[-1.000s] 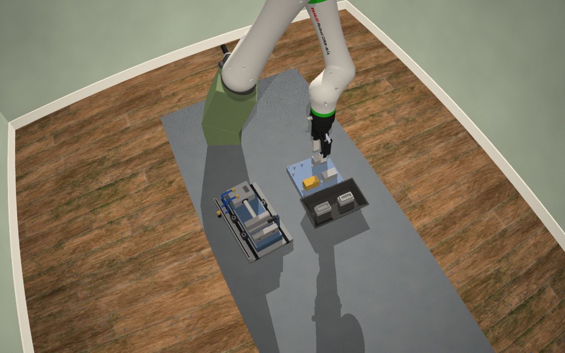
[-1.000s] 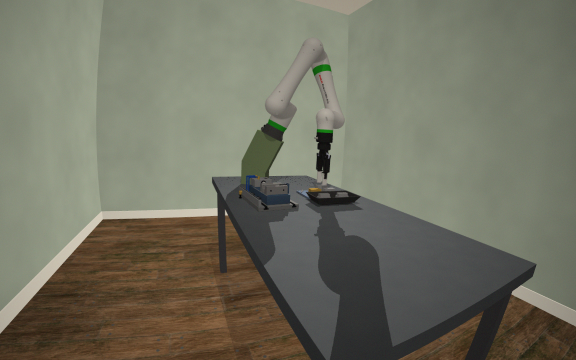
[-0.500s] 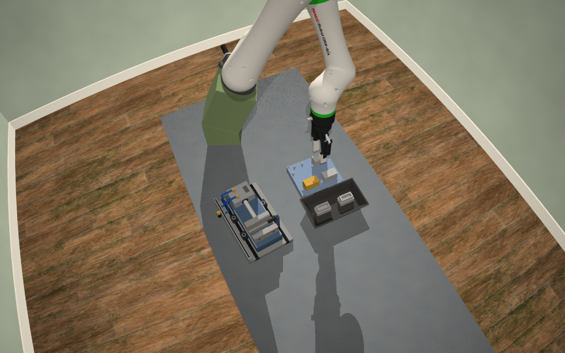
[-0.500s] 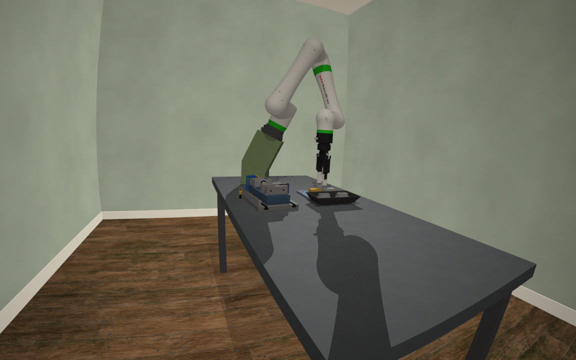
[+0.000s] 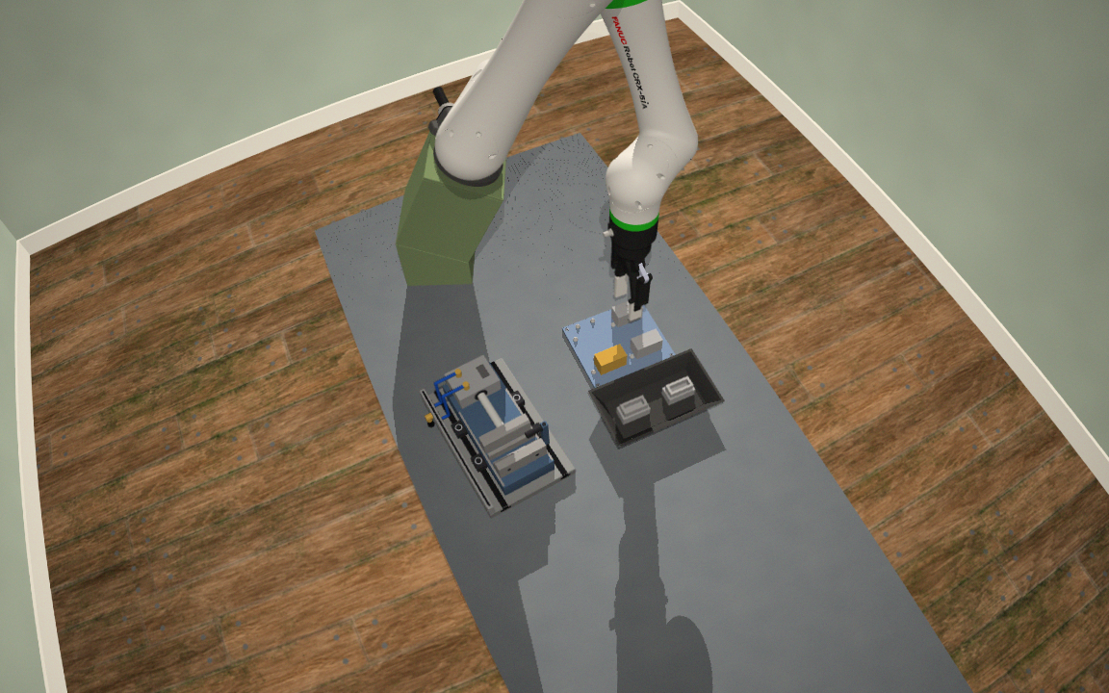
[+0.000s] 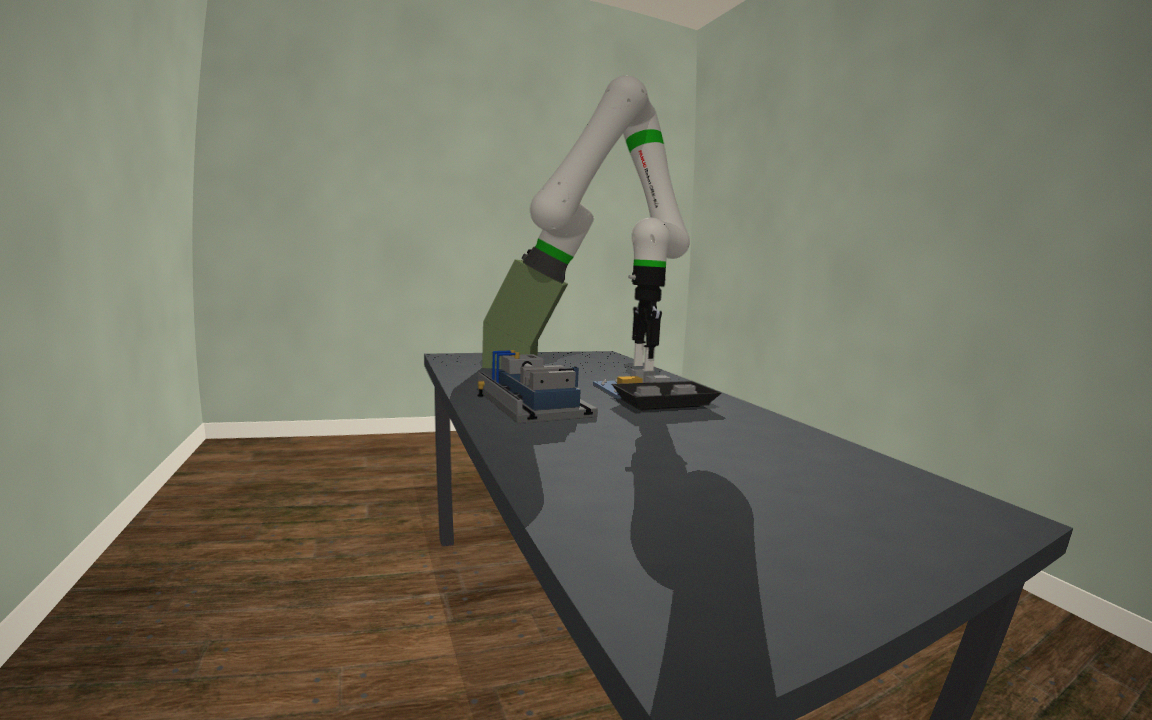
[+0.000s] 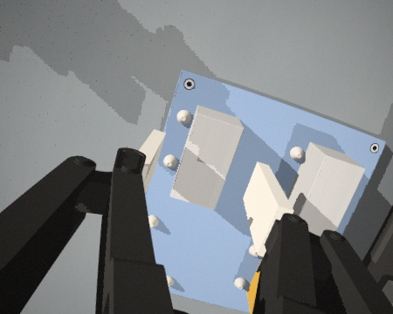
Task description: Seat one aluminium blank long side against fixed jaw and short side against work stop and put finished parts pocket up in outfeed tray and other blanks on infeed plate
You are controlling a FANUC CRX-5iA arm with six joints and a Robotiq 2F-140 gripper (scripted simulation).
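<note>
The blue infeed plate holds a brass blank [image 5: 610, 357] and two aluminium blanks [image 5: 644, 342], [image 5: 625, 313]. My gripper [image 5: 630, 303] hangs just above the farther aluminium blank, partly open and empty. In the wrist view that blank [image 7: 209, 157] lies flat on the plate between my two finger pads. The other aluminium blank [image 7: 331, 180] is to its right. Two finished parts [image 5: 631, 412], [image 5: 678, 392] lie pocket up in the black outfeed tray [image 5: 655, 396]. The vise [image 5: 498, 426] stands to the left, and I cannot tell what is in its opening.
Small white pins [image 7: 184, 117] stand along the plate near the blanks. The tray stands just off the plate's near edge. The arm's green base [image 5: 442, 223] stands at the back of the table. In the side view the gripper [image 6: 643, 353] is close over the plate.
</note>
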